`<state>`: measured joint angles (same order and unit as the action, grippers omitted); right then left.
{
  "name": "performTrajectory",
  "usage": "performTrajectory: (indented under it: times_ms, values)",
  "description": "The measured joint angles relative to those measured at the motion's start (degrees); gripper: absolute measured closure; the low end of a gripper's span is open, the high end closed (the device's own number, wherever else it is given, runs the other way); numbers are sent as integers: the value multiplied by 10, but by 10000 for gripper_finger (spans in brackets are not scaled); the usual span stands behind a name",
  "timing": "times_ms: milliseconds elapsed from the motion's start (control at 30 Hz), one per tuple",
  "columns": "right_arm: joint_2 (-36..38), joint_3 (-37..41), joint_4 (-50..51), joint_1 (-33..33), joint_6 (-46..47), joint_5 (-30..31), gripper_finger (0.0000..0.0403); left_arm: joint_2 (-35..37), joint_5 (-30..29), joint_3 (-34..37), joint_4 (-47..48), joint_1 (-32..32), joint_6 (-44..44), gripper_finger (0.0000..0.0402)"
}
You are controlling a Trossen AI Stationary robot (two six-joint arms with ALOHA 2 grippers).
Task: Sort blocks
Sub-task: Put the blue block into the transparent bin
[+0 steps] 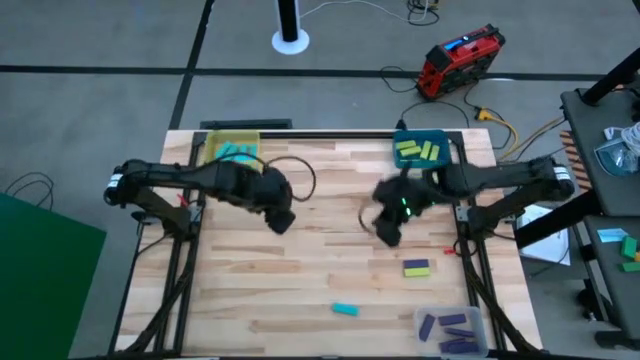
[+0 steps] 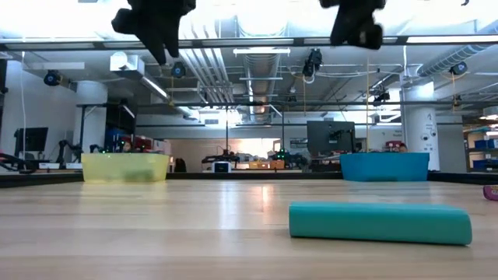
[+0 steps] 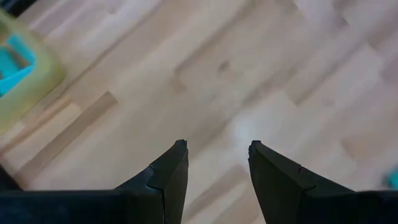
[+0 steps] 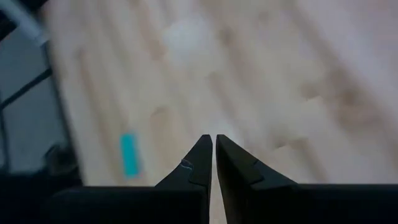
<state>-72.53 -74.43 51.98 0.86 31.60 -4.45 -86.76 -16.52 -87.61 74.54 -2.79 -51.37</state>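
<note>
Three blocks are not yet sorted: a cyan bar [image 1: 345, 309] near the front edge and a yellow-green and purple pair [image 1: 416, 267] to its right. You seem between picks. The right gripper [image 1: 388, 229], fingers nearly closed and empty, hangs over bare wood; the left gripper [image 1: 281, 218], fingers parted and empty, waits at left. Next, open and descend on one block. Bars are flat, smooth, rectangular; the table [image 1: 300, 270] is pale planks.

Red toolbox [image 1: 458, 60] on floor beyond wooden table [image 1: 320, 290]; white post base [image 1: 290, 41].
</note>
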Motion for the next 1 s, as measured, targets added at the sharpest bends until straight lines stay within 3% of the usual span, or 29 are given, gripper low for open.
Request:
performTrajectory:
  times_ms: [200, 400, 633, 833, 1000]
  values:
    - [-3, 0, -19, -152, 73, 7, 390, 0, 11, 8, -2, -44, 71, 255]
    - [-43, -10, -55, -266, 159, 94, 390, 0, 6, 43, -28, -49, 120, 255]
    - [-144, -68, -28, -274, 143, 111, 390, 4, 24, 112, -119, -48, 162, 255]
    - [-222, -121, -18, -280, 107, 102, 390, 5, 50, 143, -132, -48, 160, 255]
    - [-249, -123, 139, -297, 148, 102, 390, 5, 75, 147, -131, -59, 191, 255]
